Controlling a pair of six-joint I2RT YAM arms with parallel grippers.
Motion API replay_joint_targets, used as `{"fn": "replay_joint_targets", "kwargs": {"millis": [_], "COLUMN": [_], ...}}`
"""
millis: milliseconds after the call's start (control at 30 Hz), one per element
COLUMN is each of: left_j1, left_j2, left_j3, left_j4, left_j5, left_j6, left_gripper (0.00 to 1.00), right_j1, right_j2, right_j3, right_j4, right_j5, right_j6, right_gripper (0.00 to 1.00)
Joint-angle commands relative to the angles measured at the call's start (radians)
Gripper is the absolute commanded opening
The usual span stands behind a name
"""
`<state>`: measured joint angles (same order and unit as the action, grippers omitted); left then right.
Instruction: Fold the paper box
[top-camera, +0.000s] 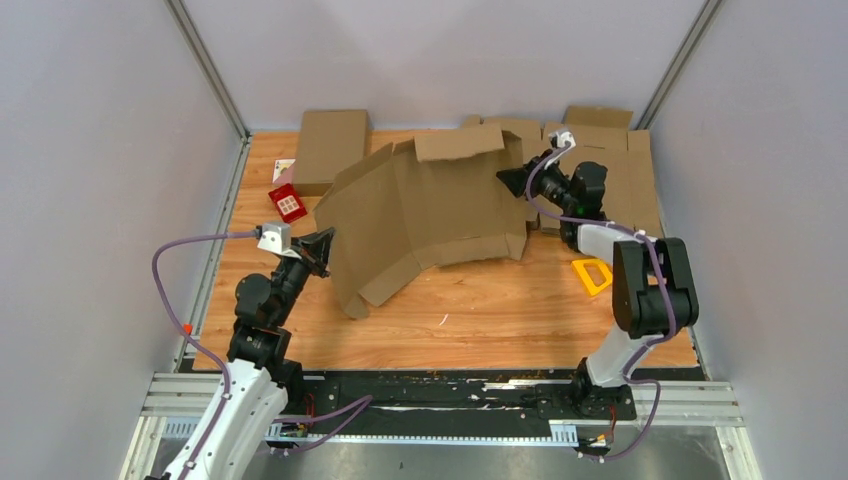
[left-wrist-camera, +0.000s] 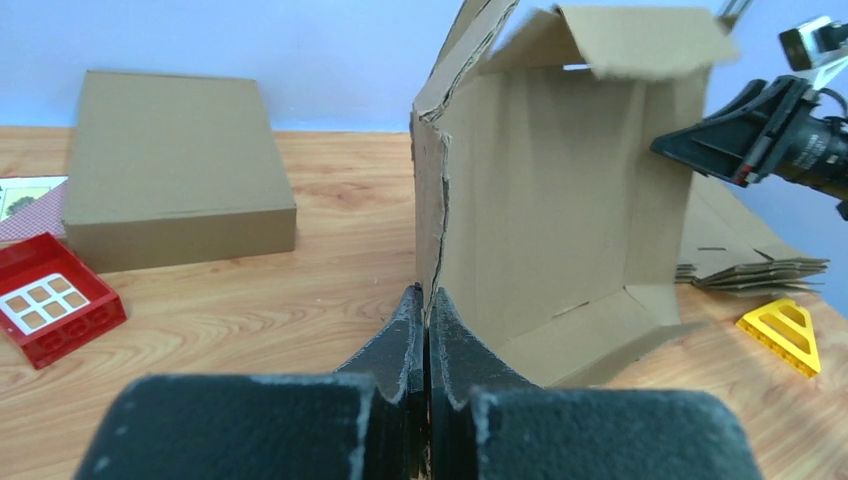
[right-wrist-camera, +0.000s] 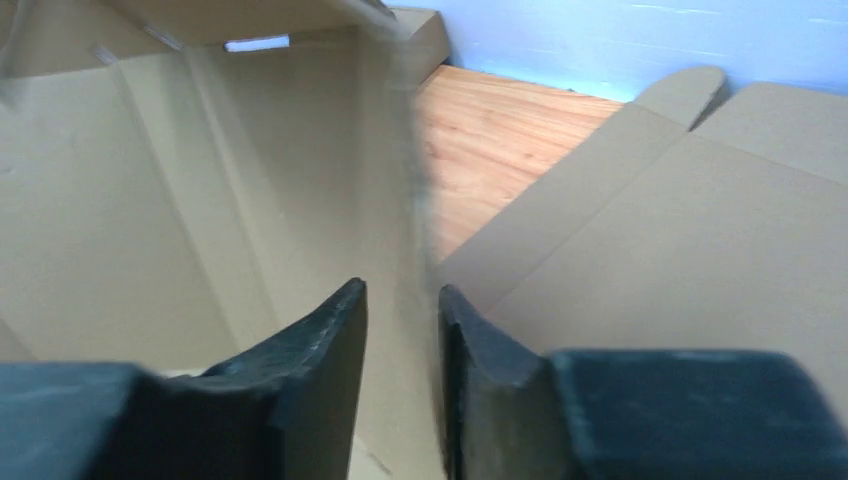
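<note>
Left wrist view: left gripper, jaws pressed together, pinching the near edge of the paper box, which stands half-raised on the table. Right wrist view: right gripper, jaws parted astride the box's blurred edge; contact indiscernible. Top view: box mid-table between both grippers; pile of blanks behind it, partly hidden.

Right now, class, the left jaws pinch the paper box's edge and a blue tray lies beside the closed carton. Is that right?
Wrong colour: the tray is red, not blue. The left wrist view shows it beside the closed carton, the left jaws pinching the paper box at its edge.
</note>
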<state>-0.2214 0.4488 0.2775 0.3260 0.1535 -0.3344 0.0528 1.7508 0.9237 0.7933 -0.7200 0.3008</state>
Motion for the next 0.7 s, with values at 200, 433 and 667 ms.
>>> {"fn": "replay_joint_targets", "kwargs": {"millis": [200,433,667], "left_j1": [-0.004,-0.004,-0.004], "left_j2": [-0.039,-0.015,0.001], "left_j3": [0.002,-0.012,-0.025], "left_j4": [0.042,0.066,0.099], "left_j5": [-0.004,-0.014,0.011], "left_j6": [0.008,-0.020,-0.023], "left_gripper": [0.00,0.00,0.00], "right_j1": [0.146,0.333,0.352], "right_j2": [-0.402,-0.611,-0.672], "right_j3": [-0.259,-0.429,-0.580], "right_j4": [-0.101,-0.214,-0.161], "right_j5": [0.299,0.538,0.609], "right_j6": [-0.093,-0.161,-0.100], "right_gripper": [0.00,0.11,0.35]}}
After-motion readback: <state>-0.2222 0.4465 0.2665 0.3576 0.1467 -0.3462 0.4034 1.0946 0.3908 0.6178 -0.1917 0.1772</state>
